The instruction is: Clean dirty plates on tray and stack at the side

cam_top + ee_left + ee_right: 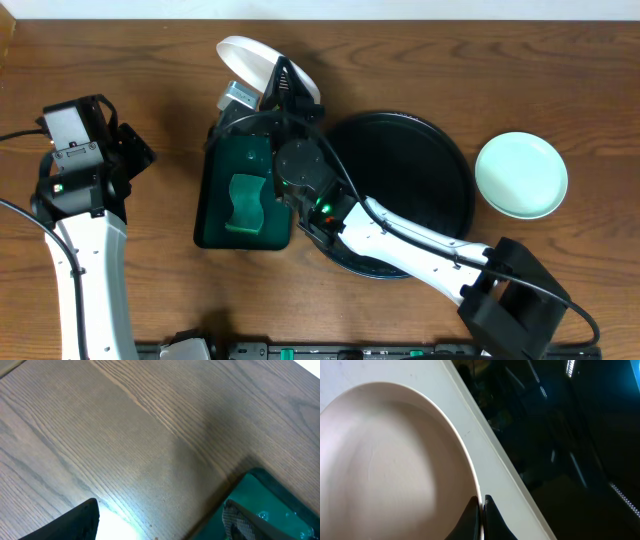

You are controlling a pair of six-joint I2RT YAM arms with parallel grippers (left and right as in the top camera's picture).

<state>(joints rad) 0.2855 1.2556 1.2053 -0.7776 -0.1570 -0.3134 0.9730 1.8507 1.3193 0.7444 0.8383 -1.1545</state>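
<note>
Clamping right gripper (283, 78) on white plate (248, 58) rim, just beyond tray (420, 150) upper-left edge. Lying just right of tray: mint plate (521, 175). Hanging far left of tray over bare table (160, 60): left gripper (135, 152), fingers apart.

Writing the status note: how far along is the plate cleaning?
Done: mint plate sits on the table right of the black tray; no plates visible on it. In hand: right gripper pinches the white plate's rim above the sponge tray. Left: set it with the mint plate; no stack yet.
</note>
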